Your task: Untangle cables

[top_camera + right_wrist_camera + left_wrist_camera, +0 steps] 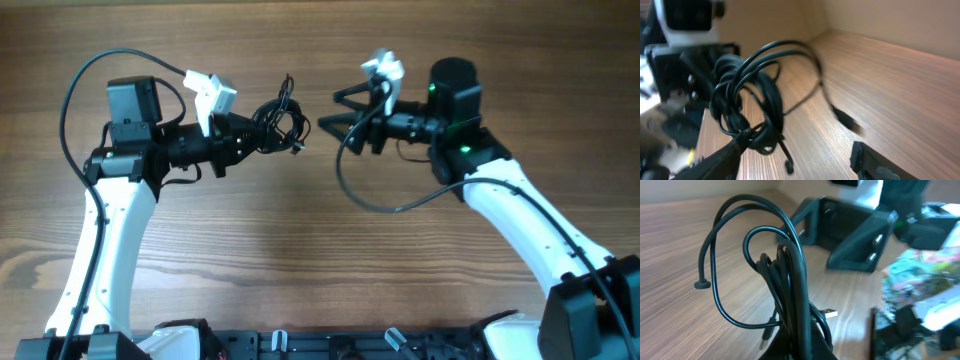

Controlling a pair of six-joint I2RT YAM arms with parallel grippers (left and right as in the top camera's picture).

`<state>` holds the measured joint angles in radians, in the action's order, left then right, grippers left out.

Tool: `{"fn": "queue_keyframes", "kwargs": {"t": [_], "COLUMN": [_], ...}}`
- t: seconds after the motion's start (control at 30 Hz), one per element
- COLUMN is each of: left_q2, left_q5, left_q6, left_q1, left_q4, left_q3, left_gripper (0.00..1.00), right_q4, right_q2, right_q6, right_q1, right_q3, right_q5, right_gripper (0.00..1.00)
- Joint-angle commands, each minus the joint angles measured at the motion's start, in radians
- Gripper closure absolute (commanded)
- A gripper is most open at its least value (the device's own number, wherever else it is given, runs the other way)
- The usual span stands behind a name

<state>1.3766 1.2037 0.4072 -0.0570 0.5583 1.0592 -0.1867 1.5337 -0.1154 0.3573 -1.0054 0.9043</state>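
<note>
1. While the left gripper [252,136] is clamped on the black cable bundle [282,122], the bundle stays between the two arms, over the far middle of the table [300,250].
2. The right gripper [328,111] has its jaws apart and faces the bundle, just beside it.
3. In the right wrist view, one finger [725,155] reaches the lower loops; I cannot tell if it touches.
4. One loose USB plug [829,313] sticks out high above the table.
</note>
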Motion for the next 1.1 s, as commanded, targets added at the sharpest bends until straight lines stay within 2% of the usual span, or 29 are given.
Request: {"fn": "queue_keyframes", "kwargs": {"t": [0.0, 0.03, 0.1, 0.17, 0.2, 0.3, 0.47, 0.57, 0.67, 0.8, 0.97, 1.07], "left_q2": [-0.003, -0.003, -0.003, -0.003, -0.003, -0.003, -0.003, -0.003, -0.003, -0.003, -0.003, -0.003], "left_q5": [0.175, 0.176, 0.176, 0.175, 0.172, 0.031, -0.010, -0.035, -0.035, -0.035, 0.017, 0.049], "left_q6": [0.035, 0.034, 0.034, 0.034, 0.035, 0.035, 0.035, 0.035, 0.035, 0.035, 0.026, -0.005], "left_q1": [-0.009, -0.009, -0.009, -0.009, -0.009, -0.009, -0.008, -0.006, -0.006, -0.006, 0.011, 0.038], "left_q4": [0.001, 0.002, 0.011, 0.013, 0.011, 0.013, 0.016, 0.030, 0.042, 0.077, 0.147, 0.145], "left_q3": [0.005, 0.005, 0.005, 0.005, 0.005, 0.005, 0.005, 0.005, 0.005, 0.005, 0.005, 0.005], "left_gripper": [0.96, 0.96, 0.96, 0.96, 0.96, 0.96, 0.96, 0.96, 0.96, 0.96, 0.93, 0.96], "right_q4": [0.018, 0.024, 0.032, 0.055, 0.078, 0.169, 0.131, 0.044, -0.128, -0.135, -0.161, -0.172], "right_q2": [0.001, 0.001, 0.001, 0.001, 0.001, 0.000, -0.053, -0.104, -0.118, -0.117, -0.108, -0.089], "right_q6": [0.161, 0.177, 0.192, 0.194, 0.193, 0.161, -0.029, -0.153, -0.261, -0.221, -0.224, -0.222], "right_q1": [0.069, 0.078, 0.078, 0.078, 0.078, 0.070, 0.069, 0.069, 0.062, 0.064, 0.101, 0.143], "right_q3": [-0.014, -0.014, -0.014, -0.014, -0.014, -0.014, -0.014, -0.014, -0.014, -0.014, -0.014, -0.014], "right_q5": [-0.020, -0.033, -0.032, -0.032, -0.032, -0.032, 0.121, 0.149, 0.135, -0.133, -0.203, -0.237], "right_gripper": [0.35, 0.41, 0.46, 0.75, 0.85, 0.96, 0.96, 0.96, 0.96, 0.96, 0.96, 0.95]}}
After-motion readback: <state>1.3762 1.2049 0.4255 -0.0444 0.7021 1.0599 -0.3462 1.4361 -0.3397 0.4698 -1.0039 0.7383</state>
